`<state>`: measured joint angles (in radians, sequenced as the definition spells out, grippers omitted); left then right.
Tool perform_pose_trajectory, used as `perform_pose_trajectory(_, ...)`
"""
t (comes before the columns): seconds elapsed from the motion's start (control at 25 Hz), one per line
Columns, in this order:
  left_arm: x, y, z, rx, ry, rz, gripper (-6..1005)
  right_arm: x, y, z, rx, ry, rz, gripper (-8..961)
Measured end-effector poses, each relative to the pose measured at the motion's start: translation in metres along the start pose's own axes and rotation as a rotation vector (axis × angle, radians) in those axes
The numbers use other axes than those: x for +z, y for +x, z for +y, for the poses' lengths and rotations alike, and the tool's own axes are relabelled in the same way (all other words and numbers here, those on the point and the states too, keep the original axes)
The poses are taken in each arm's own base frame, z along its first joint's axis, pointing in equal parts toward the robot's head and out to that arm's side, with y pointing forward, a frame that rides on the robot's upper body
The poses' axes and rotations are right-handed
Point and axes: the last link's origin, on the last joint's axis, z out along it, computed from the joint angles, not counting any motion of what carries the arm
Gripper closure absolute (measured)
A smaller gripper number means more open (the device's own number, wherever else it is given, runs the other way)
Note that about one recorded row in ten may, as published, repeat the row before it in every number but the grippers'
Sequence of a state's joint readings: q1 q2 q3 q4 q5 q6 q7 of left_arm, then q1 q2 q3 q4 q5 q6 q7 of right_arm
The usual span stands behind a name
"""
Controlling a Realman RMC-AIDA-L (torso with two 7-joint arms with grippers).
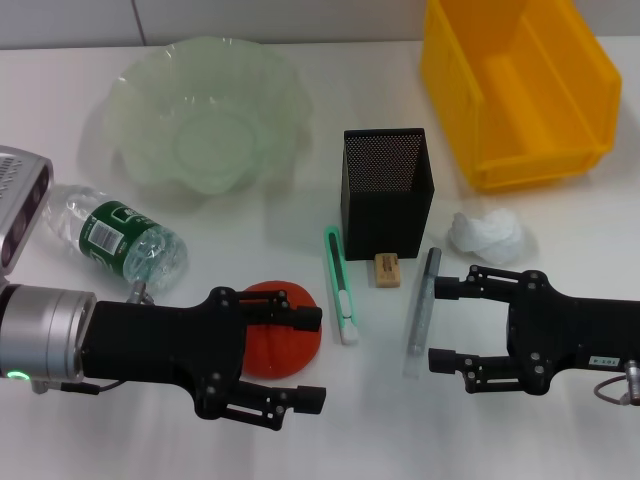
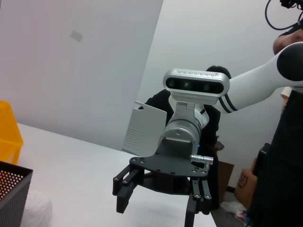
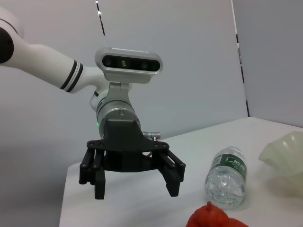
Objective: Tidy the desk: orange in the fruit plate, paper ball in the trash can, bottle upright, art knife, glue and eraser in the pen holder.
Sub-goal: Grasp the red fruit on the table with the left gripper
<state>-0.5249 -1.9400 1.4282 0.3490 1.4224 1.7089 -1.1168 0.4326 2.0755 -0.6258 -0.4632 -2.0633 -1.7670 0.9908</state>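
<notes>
We note both pincers wide, holding nothing: left gripper (image 1: 312,358) beside the orange (image 1: 277,342), right gripper (image 1: 446,325) at the glue (image 1: 421,310). Beyond them, fruit plate (image 1: 135,100), pen holder (image 1: 385,195), trash can (image 1: 590,95) hold nothing visible.

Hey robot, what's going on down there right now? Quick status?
Left gripper open above orange. Right gripper open beside glue. Bottle lying down; nothing put away yet.

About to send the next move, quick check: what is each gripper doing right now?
Left gripper: open, holding nothing, above the orange.
Right gripper: open, holding nothing, beside the glue.
</notes>
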Motion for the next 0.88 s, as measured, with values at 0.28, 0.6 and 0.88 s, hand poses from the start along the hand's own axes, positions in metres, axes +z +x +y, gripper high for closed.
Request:
perform_pose_trajectory(0.28, -0.0020, -0.0001, 0.0001, -0.003, 0.012, 0.011, 168, 0.0002, 0.0001, 0.0003, 0.000, -0.002, 0.001, 144)
perform_pose_trajectory(0.6, -0.0067, 0.0012, -0.0010, 0.000, 0.028, 0.023, 184, -0.0008, 0.0017, 0.0015, -0.004, 0.000, 0.003, 144)
perform_pose_trajectory(0.88, -0.0079, 0.0015, -0.0017, 0.003, 0.033, 0.022, 197, -0.0010, 0.0019, 0.0016, -0.004, 0.000, 0.003, 144)
